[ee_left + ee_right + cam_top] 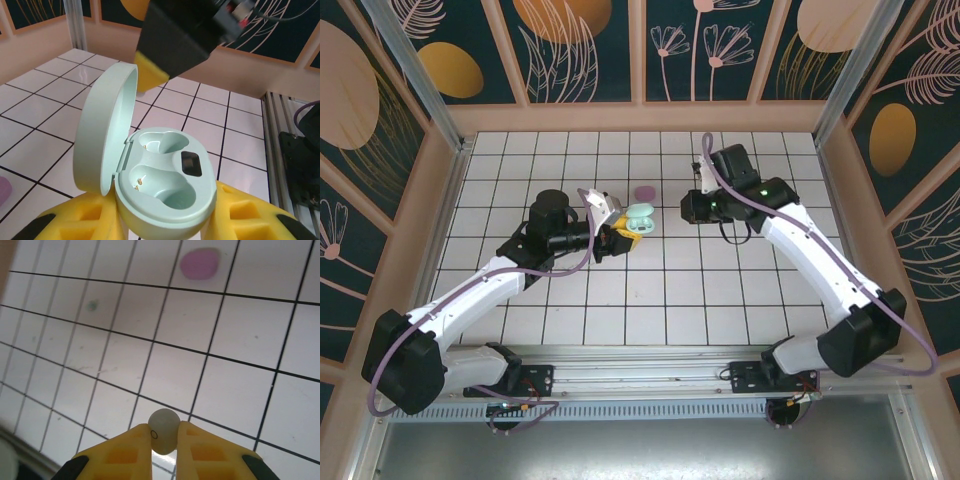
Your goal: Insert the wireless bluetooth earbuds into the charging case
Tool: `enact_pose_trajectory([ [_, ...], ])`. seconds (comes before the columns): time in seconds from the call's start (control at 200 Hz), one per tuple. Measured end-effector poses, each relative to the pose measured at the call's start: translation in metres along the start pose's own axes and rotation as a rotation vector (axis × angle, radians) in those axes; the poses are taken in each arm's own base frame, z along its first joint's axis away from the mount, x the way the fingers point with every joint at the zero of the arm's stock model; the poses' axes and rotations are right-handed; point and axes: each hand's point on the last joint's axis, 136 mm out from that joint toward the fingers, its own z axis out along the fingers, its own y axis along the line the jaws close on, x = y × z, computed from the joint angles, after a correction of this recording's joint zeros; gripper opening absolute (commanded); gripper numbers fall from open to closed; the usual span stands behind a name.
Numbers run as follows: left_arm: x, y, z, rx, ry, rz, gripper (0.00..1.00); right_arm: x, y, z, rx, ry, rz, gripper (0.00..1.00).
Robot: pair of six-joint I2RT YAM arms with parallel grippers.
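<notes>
Since the pale mint round plastic charging case (167,197) sits empty, the left gripper (620,232) clamps it open-lidded nearer the far edge of the tabletop (570,300), while the right gripper (165,442) pinches a tiny pale mint earbud (164,426) alongside, probably for insertion.

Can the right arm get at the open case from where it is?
Probably yes: the left gripper holds the case lid-open, both wells empty, and only bare tiles separate it from the right gripper, shut on a bud.
</notes>
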Motion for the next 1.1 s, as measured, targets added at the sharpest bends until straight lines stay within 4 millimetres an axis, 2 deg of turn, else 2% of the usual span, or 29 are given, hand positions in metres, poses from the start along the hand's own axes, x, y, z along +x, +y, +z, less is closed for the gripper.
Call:
enact_pose_trajectory([
  [0.52, -0.001, 0.005, 0.006, 0.001, 0.006, -0.001, 0.22, 0.012, 0.048, -0.036, -0.256, 0.014, -0.054, 0.15],
  [0.801, 0.000, 0.005, 0.006, 0.004, 0.009, -0.004, 0.22, 0.020, 0.064, -0.041, -0.335, 0.042, -0.085, 0.15],
  [1.101, 0.000, 0.003, 0.006, 0.014, 0.008, -0.004, 0.22, 0.028, 0.094, -0.045, -0.416, 0.069, -0.160, 0.15],
])
